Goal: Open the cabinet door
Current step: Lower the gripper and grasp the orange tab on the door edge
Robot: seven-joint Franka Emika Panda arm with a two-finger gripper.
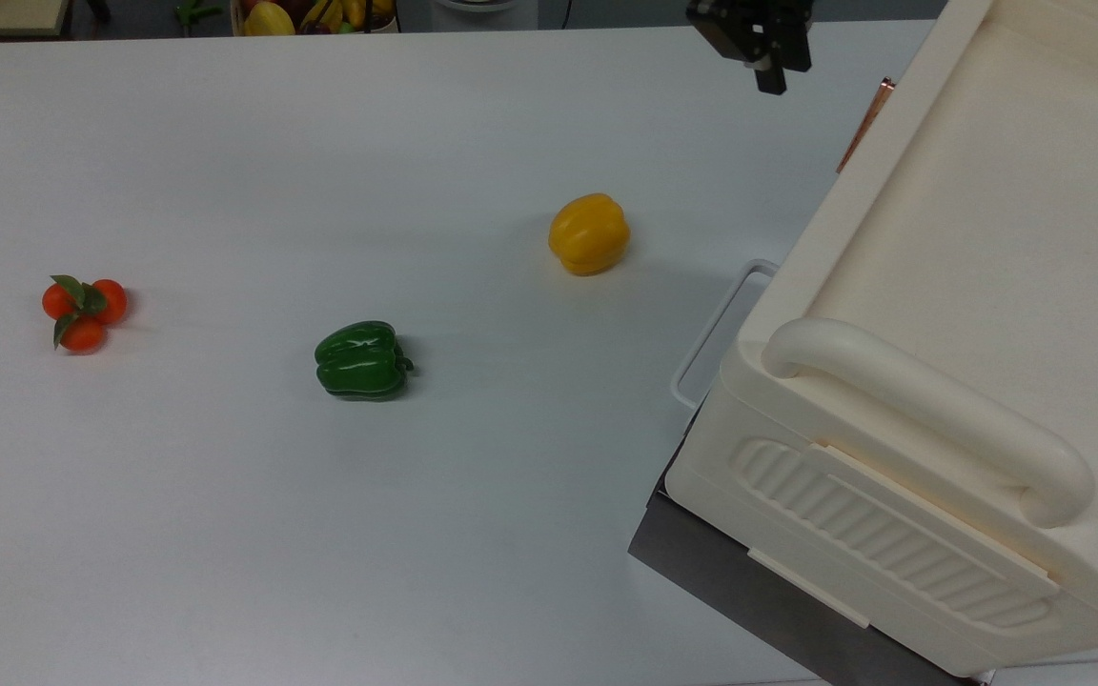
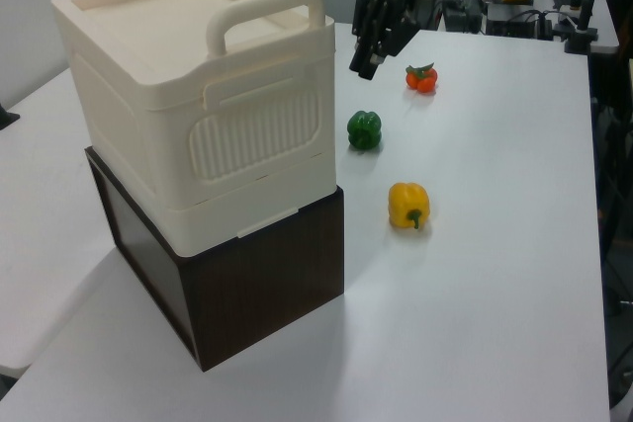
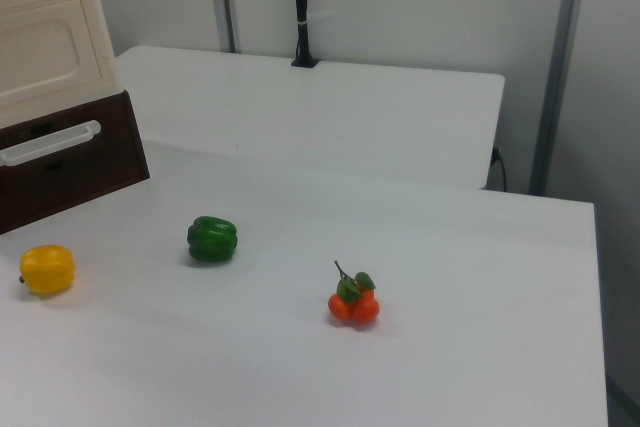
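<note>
The cream cabinet (image 1: 978, 248) stands on a dark brown base at the top view's right. Its door (image 3: 42, 47), a flat cream panel with a recessed rounded face, lies flush with the cabinet in the right view. A copper-orange strip handle (image 1: 866, 122) runs along the door's edge. My gripper (image 1: 768, 76) hangs above the table near the top view's upper edge, a short way to the left of that strip and apart from it. In the left view my gripper (image 2: 364, 64) hovers just right of the cabinet's (image 2: 198, 96) upper corner.
A yellow pepper (image 1: 589, 233), a green pepper (image 1: 362, 359) and a bunch of small tomatoes (image 1: 83, 307) lie on the white table (image 1: 225, 534). The brown base (image 2: 257, 284) carries a white bar handle (image 3: 50, 142). A thick cream carry handle (image 1: 930, 410) crowns the cabinet.
</note>
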